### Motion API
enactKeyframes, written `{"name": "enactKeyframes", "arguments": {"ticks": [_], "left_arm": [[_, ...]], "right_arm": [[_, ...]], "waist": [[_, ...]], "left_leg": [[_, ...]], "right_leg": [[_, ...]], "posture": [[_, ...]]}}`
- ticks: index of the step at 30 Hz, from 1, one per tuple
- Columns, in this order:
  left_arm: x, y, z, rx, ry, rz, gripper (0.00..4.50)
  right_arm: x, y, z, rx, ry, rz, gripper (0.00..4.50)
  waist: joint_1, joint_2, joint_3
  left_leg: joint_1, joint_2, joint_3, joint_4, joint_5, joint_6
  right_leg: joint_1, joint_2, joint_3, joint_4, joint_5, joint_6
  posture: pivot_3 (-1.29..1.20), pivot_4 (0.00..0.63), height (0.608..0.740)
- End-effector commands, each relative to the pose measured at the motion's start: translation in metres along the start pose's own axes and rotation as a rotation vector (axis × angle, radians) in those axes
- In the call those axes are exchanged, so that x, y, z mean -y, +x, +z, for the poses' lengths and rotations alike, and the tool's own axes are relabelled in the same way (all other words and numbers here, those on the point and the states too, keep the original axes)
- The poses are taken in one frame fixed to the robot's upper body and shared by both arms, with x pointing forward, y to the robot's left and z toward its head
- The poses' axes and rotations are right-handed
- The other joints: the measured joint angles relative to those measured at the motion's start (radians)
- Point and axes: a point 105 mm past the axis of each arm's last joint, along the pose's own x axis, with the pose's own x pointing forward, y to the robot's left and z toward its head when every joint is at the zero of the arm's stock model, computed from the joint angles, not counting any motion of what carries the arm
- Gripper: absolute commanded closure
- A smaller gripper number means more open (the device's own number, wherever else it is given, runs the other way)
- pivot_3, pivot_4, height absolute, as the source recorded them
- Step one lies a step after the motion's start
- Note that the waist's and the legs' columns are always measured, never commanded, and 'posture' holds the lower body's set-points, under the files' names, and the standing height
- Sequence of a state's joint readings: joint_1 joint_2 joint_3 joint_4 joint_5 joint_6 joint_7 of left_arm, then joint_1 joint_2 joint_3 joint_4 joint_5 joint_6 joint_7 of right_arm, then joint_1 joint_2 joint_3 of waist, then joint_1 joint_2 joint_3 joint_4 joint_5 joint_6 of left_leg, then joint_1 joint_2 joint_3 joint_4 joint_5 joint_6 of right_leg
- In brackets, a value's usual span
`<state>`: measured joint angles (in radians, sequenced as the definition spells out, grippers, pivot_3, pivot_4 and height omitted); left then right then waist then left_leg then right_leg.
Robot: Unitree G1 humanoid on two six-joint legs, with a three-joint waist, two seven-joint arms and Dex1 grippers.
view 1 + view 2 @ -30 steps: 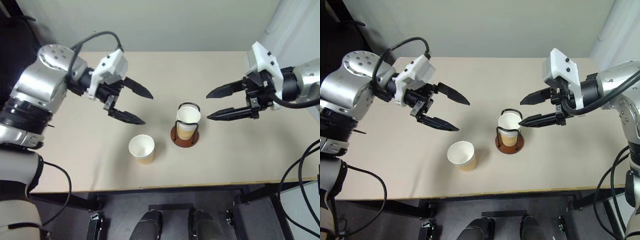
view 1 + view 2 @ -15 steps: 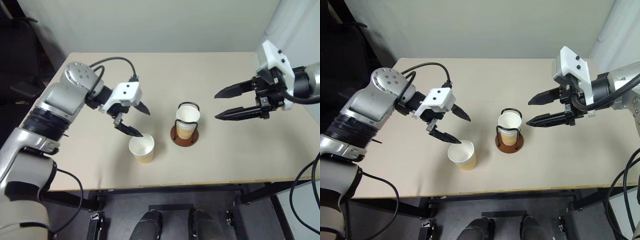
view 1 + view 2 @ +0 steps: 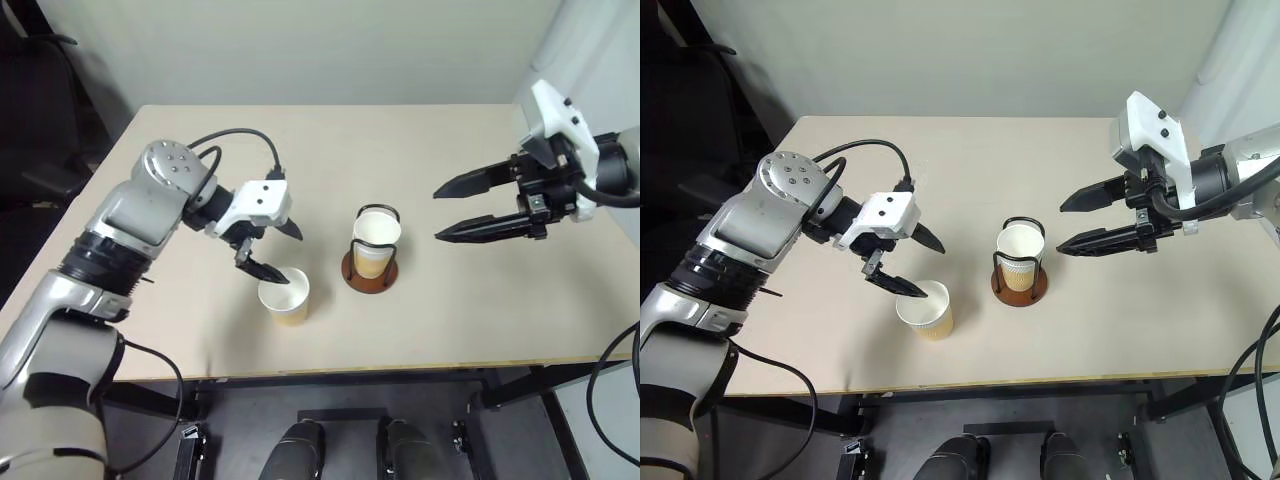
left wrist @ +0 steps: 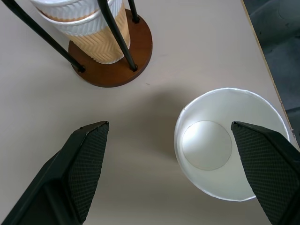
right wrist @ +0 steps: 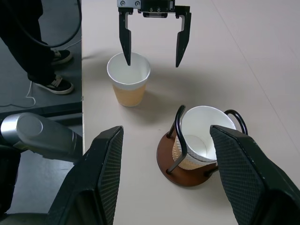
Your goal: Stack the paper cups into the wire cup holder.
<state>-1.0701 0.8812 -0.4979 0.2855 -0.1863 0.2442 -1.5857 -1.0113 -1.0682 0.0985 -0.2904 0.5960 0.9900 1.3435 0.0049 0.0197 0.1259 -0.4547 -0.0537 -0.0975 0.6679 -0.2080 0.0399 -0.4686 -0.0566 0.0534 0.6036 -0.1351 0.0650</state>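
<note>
One paper cup (image 3: 285, 297) stands loose and upright on the table, near the front. Two more paper cups (image 4: 79, 18) sit nested inside the wire cup holder (image 3: 371, 272), which has black wire loops on a round reddish-brown base. My left gripper (image 3: 296, 258) is open and hangs low over the loose cup. One finger (image 5: 126, 47) is above the cup's mouth and the other is beside it, toward the holder. My right gripper (image 3: 438, 214) is open and empty, in the air to the right of the holder and pointing at it.
The beige table (image 3: 430, 150) has its front edge close in front of the loose cup. A person's legs and shoes (image 5: 47, 51) stand on the floor beyond the table's front edge.
My left gripper has come down and toward the loose cup, from up in the air to just over its rim, still open. The right gripper has moved a little to the right.
</note>
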Motion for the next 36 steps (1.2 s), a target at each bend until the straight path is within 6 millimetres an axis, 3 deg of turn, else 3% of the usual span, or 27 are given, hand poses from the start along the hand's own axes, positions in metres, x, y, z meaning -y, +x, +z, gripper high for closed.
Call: {"name": "enactKeyframes", "arguments": {"ticks": [1,11,12,14,24,25,36], "left_arm": [[0.002,-0.003,-0.001,-0.03,0.029,-0.01,0.0],[0.007,0.01,-0.014,-0.078,0.058,-0.043,0.0],[0.008,0.012,-0.015,-0.08,0.059,-0.051,0.19],[0.011,0.015,-0.017,-0.091,0.068,-0.064,0.62],[0.018,0.016,-0.021,-0.1,0.048,-0.115,4.3],[0.015,0.013,-0.02,-0.101,0.044,-0.109,4.46],[-0.021,-0.03,-0.005,-0.061,-0.02,0.028,4.46]], "right_arm": [[-0.003,-0.006,0.009,0.004,-0.04,-0.016,1.57],[-0.003,-0.006,0.008,0.006,-0.039,-0.015,1.57],[-0.003,-0.006,0.008,0.006,-0.039,-0.015,1.54],[-0.003,-0.006,0.008,0.006,-0.039,-0.014,1.52],[-0.002,-0.007,0.006,0.004,-0.035,-0.027,1.52],[-0.001,-0.007,0.006,0.003,-0.036,-0.028,1.52],[0.009,-0.006,0.006,0.017,-0.058,-0.061,1.52]], "waist": [[0.0,0.0,0.0],[0.0,0.0,0.0],[0.0,0.0,0.0],[0.0,0.0,0.0],[0.001,0.0,0.0],[0.002,0.0,0.0],[0.002,0.0,0.0]], "left_leg": [[0.0,0.0,0.0,0.0,0.0,0.0],[0.0,0.0,0.0,0.0,0.0,0.0],[0.0,0.0,0.0,0.0,0.0,0.0],[0.0,0.0,0.0,0.0,0.0,0.0],[0.0,0.0,0.0,0.0,0.0,0.0],[0.0,0.0,0.0,0.0,0.0,0.0],[0.0,0.0,0.0,0.001,0.0,0.0]], "right_leg": [[0.0,0.0,0.0,0.0,0.0,0.0],[0.0,0.0,0.0,0.0,0.0,0.0],[0.0,0.0,0.0,0.0,0.0,0.0],[0.0,0.0,0.0,0.0,0.0,0.0],[0.0,0.0,0.0,0.001,0.0,0.0],[0.0,0.0,0.0,0.001,0.0,0.0],[0.0,0.0,0.0,0.001,0.0,0.0]], "posture": [[0.0,0.15,0.74],[0.0,0.15,0.74],[0.0,0.15,0.74],[0.0,0.15,0.74],[0.0,0.15,0.74],[0.0,0.15,0.74],[0.0,0.15,0.74]]}}
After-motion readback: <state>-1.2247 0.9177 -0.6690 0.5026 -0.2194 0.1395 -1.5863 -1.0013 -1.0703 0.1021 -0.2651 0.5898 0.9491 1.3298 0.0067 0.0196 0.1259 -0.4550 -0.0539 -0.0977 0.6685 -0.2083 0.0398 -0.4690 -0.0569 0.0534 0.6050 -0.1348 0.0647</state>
